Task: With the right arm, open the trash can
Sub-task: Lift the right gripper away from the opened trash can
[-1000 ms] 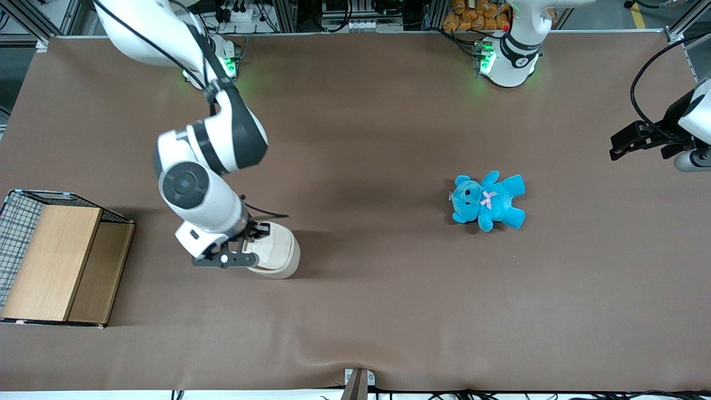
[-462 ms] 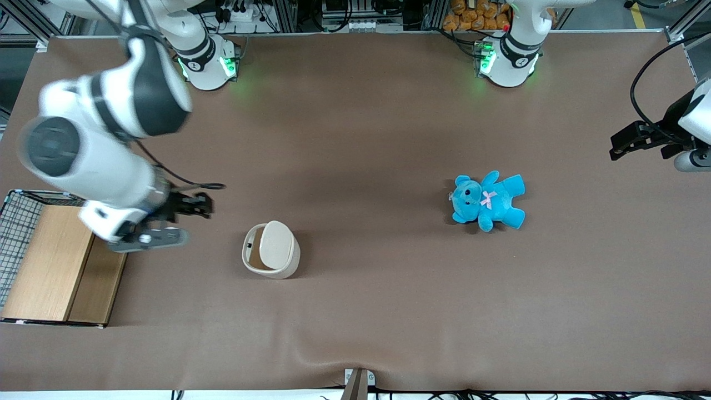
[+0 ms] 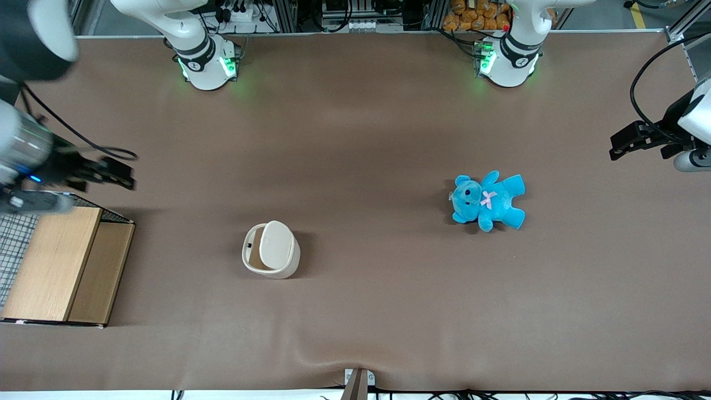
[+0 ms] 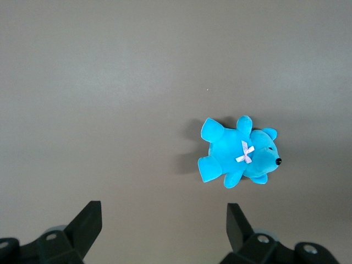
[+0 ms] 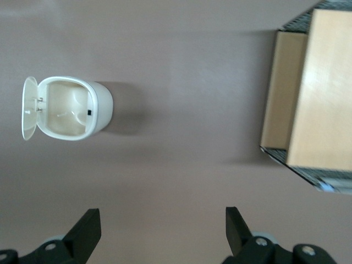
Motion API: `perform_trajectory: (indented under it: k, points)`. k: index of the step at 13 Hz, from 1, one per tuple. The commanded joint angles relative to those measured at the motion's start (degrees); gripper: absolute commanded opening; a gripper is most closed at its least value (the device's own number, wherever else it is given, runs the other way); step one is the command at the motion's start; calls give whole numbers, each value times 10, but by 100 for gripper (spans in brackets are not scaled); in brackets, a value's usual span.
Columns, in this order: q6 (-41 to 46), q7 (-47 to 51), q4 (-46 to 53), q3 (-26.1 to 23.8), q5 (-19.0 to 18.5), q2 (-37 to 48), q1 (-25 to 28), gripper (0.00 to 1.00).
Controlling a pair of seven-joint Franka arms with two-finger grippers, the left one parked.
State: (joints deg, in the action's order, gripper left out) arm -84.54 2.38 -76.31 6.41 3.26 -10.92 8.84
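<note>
the black two-finger gripper (image 3: 105,173) of the large white right arm (image 3: 22,145), fingers spread and empty, has swung away to about nine o'clock on the brown table (image 3: 366,139), above the wood-panelled wire basket (image 3: 55,261); a second ago it sat on the small cream-white plastic trash can (image 3: 270,256), which stands near eight o'clock with its flat white lid (image 3: 276,249) tilted up, tan inside showing – the opening looks done; a blue teddy bear (image 3: 487,201) lies toward three o'clock
</note>
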Motion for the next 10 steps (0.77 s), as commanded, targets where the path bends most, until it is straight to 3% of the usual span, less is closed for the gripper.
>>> perform_trajectory:
  k: [1,6,10]
  points:
    - [35,-32,-20,-8,1,60,-28,100]
    - [112,-39,-4,-33,-10,90,-72,100]
    - [167,29,27,-67,-17,88,-98,100]
